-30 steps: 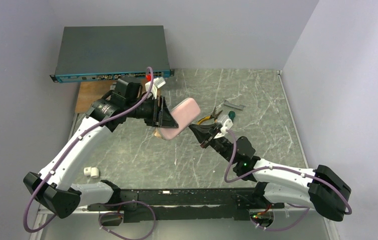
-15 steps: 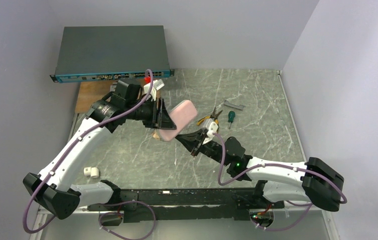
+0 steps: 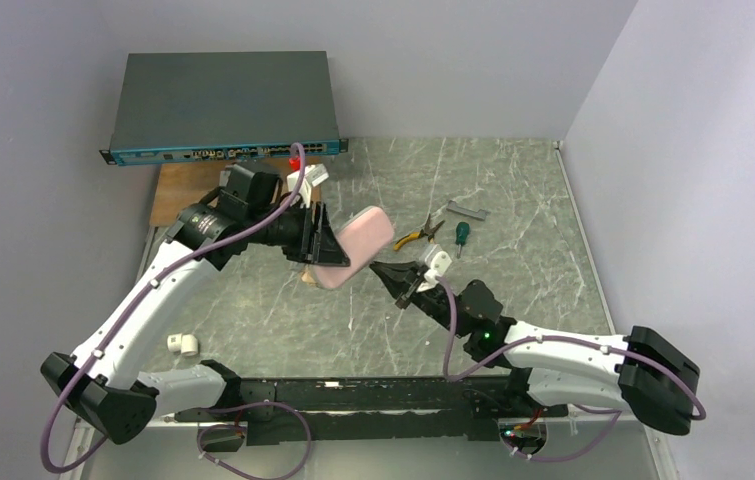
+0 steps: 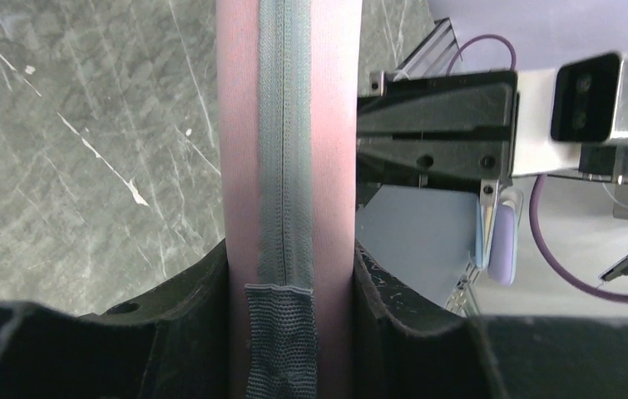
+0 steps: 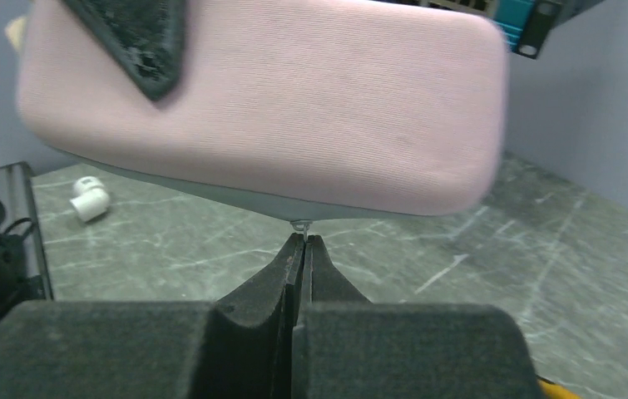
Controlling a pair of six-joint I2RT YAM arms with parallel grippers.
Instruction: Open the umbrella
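The umbrella's pale pink case (image 3: 361, 236) hangs in the air, gripped at its lower left part by my left gripper (image 3: 321, 242). In the left wrist view the jaws (image 4: 289, 266) clamp the case (image 4: 239, 125) from both sides, and its grey zipper (image 4: 284, 125) runs down the middle. My right gripper (image 3: 386, 270) is shut just under the case. In the right wrist view its tips (image 5: 302, 241) pinch a small metal zipper pull (image 5: 300, 225) below the case (image 5: 260, 108). A cream bit (image 3: 306, 277) shows at the case's lower end. The canopy is hidden inside.
A dark network switch (image 3: 223, 105) sits at the back left on a wooden board (image 3: 181, 190). Yellow-handled pliers (image 3: 413, 238), a green screwdriver (image 3: 461, 235) and a grey metal piece (image 3: 466, 210) lie right of the case. A small white part (image 3: 183, 345) lies near left.
My right gripper swung left and down under the case, then came back up a little to the right. The left gripper and case shifted slightly down and left.
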